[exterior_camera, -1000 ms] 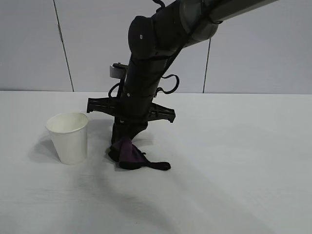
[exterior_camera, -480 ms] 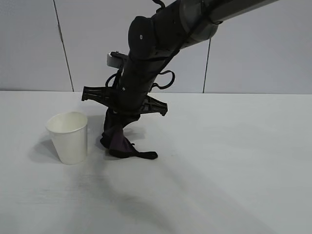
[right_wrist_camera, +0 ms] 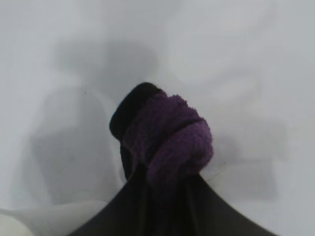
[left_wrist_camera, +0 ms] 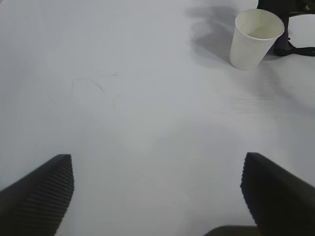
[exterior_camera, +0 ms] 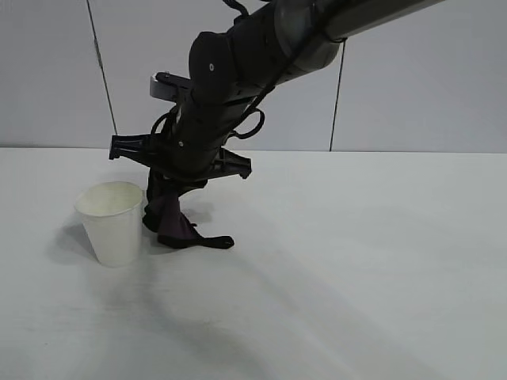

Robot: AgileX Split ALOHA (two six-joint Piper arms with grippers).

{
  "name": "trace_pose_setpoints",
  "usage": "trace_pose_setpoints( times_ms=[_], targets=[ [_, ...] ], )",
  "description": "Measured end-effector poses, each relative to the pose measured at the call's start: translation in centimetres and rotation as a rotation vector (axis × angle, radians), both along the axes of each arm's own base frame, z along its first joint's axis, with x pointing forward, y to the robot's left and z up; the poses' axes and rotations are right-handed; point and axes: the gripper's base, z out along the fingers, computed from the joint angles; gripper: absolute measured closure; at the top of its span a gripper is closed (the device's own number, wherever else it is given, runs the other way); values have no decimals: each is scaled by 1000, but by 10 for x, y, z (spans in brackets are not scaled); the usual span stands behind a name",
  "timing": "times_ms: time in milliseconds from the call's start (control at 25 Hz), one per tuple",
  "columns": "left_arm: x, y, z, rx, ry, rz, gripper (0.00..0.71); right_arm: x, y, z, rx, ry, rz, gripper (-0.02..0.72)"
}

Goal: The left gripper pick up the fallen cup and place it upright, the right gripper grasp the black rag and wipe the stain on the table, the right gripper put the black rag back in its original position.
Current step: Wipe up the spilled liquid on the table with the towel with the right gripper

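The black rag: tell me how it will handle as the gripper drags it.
Probably floppy: the black rag bunches in the right gripper and its tail trails on the table. Likely light. It may brush the nearby upright cup, which could tip.

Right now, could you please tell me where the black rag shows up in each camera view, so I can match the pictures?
Exterior view: the black rag hangs from the right tool, just right of the cup, its tail on the table.
Left wrist view: only a dark scrap at the upper right edge, behind the cup.
Right wrist view: centre, bunched purple.
Shared landmark: the upright white cup.
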Motion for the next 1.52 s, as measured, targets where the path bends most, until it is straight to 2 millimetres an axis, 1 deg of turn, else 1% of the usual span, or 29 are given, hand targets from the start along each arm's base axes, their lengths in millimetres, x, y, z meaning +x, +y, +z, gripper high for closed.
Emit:
trace_pose_setpoints(
  times_ms=[80, 280, 640, 880, 1040, 1240, 1320, 1400, 1520],
  targets=[
    [0, 0, 0, 0, 0, 0, 47, 0, 0, -2, -2, 3, 0, 621],
    [0, 0, 0, 0, 0, 0, 47, 0, 0, -18, -24, 36, -2, 621],
    [0, 0, 0, 0, 0, 0, 47, 0, 0, -20, -35, 34, 9, 621],
    [0, 0, 0, 0, 0, 0, 47, -4, -4, -23, -119, 52, 70, 621],
    [0, 0, 0, 0, 0, 0, 47, -5, -8, -14, -185, 33, 102, 621],
    [0, 0, 0, 0, 0, 0, 47, 1, -27, 4, -306, 41, 104, 621],
    [0, 0, 0, 0, 0, 0, 47, 4, -34, 8, -348, 57, 107, 621],
    [0, 0, 0, 0, 0, 0, 47, 5, -41, 6, -380, 92, 104, 621],
    [0, 0, 0, 0, 0, 0, 47, 1, -43, 5, -387, 142, 98, 621]
  ],
)
